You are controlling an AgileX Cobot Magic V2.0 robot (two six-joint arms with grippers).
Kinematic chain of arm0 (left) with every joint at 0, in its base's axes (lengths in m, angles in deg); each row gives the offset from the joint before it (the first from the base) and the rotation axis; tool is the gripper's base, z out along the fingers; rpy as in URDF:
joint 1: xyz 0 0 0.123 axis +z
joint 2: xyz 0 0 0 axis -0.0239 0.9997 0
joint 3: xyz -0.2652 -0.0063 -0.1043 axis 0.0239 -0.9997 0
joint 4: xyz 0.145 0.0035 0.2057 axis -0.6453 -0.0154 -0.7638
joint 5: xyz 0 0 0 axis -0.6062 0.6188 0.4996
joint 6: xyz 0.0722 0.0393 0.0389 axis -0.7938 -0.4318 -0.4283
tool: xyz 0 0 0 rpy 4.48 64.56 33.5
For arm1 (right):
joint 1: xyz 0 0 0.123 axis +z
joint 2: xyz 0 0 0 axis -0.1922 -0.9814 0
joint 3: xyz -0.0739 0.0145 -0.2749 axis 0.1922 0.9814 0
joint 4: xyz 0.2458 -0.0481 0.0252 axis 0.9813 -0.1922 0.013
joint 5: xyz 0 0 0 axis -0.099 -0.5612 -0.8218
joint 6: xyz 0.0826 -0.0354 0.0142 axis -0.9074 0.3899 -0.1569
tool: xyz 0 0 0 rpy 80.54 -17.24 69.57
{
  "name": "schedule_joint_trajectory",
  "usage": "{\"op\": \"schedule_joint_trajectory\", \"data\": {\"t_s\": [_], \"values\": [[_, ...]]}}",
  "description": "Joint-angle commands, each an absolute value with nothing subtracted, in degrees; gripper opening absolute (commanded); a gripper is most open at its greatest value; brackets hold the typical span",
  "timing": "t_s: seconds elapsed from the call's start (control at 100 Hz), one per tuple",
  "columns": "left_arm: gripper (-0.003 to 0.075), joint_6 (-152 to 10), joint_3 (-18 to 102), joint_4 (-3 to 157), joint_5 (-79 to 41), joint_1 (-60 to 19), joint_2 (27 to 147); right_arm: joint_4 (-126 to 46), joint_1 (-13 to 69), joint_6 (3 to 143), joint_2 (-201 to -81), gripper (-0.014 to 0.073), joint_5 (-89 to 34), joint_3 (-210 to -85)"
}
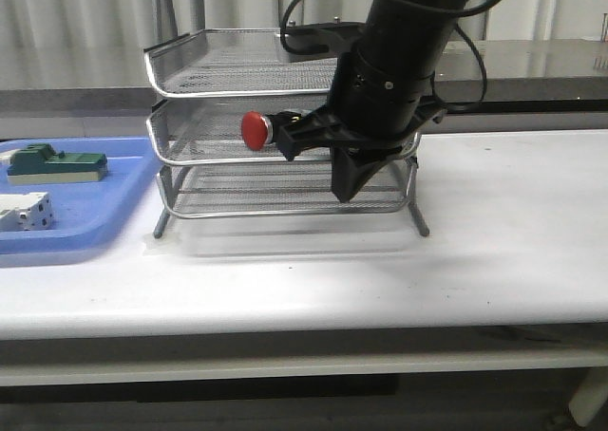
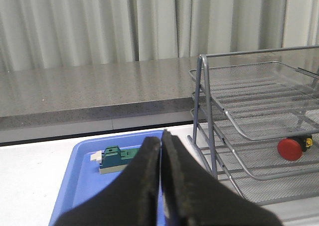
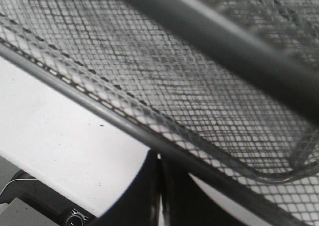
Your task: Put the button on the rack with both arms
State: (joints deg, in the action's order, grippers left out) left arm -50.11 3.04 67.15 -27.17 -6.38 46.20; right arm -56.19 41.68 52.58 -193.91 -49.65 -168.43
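On my front feed the rack (image 1: 190,118) stands on the white worktop (image 1: 494,241) with its three mesh tiers stacked. The button (image 1: 255,130) lies on its side in the middle tier, red head toward the blue tray, black body pointing back toward my right arm (image 1: 399,61). The top and bottom tiers look bare as far as I can see.

The right gripper (image 1: 353,177) hangs in front of the rack's right half, its tip down by the lowest tier's rim. The button sits just beside it, up and to the left of the jaws, and nothing of the arm is visibly gripping it. In the right wrist feed the gripper (image 3: 160,196) shows two dark fingers pressed together, clenched on nothing, right against the chrome rim and mesh of the rack (image 3: 199,111).

The left wrist feed shows the left gripper (image 2: 161,181) likewise clenched, fingers meeting with nothing between them. Beyond the jaws lies the blue tray (image 2: 82,186), holding a green block (image 2: 115,157). The rack (image 2: 249,101) is off to one side of them, with the button (image 2: 291,147) in its middle tier, yellow mark at its far end.

The front feed shows the tray (image 1: 104,213) well apart from the right jaws, holding the green block (image 1: 52,162) and a white block (image 1: 27,210).
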Motion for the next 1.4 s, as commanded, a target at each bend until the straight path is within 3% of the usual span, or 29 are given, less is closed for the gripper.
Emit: {"op": "schedule_joint_trajectory", "data": {"t_s": [0.0, 0.4, 0.84, 1.39], "values": [[0.0004, -49.6, 4.5, 67.8, -31.6, -6.1, 46.7, -57.3, 41.0, 53.0, -191.0, -0.0066, -47.0, -170.6], [0.0004, -49.6, 4.5, 67.8, -31.6, -6.1, 46.7, -57.0, 41.3, 53.0, -189.5, -0.0066, -52.9, -170.6], [0.0004, -49.6, 4.5, 67.8, -31.6, -6.1, 46.7, -57.0, 39.7, 52.1, -176.6, -0.0066, -57.9, -168.5], [0.0004, -49.6, 4.5, 67.8, -31.6, -6.1, 46.7, -60.1, 24.6, 44.0, -147.8, -0.0066, -44.5, -141.9]]}}
